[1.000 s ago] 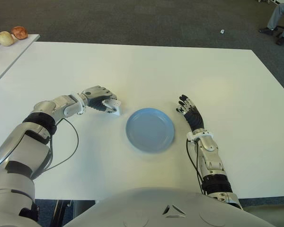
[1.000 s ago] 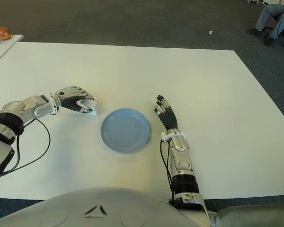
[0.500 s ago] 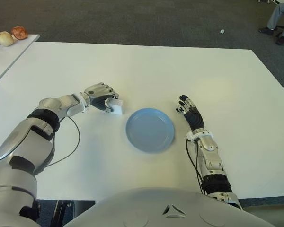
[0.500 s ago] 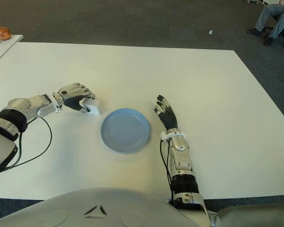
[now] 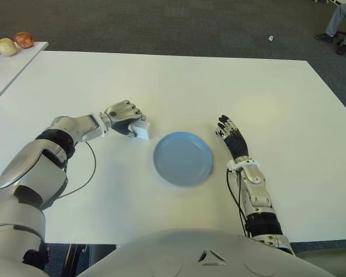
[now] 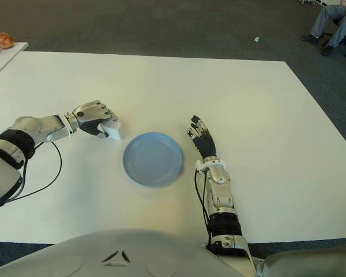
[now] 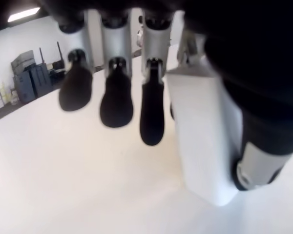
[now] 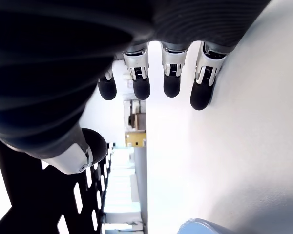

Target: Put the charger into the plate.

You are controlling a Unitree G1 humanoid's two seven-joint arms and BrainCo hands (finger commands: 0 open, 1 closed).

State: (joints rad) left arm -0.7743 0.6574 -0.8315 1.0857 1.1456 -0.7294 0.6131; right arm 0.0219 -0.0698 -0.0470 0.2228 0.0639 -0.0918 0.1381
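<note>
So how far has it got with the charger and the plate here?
Done: the left robot hand has gripped the white charger. In hand: the charger is left of the blue plate, not over it. Left: carry it over and release. The right robot hand shows open, right of the plate.

Left hand [image 5: 124, 117] curled in a closed grip, arm outstretched; right hand [image 5: 233, 136] flat, fingers extended.

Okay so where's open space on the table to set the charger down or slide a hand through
The plate is bare inside. The table is bare beyond both hands and at its right part past the right hand. It is tightest between the plate and the left hand holding the charger.
</note>
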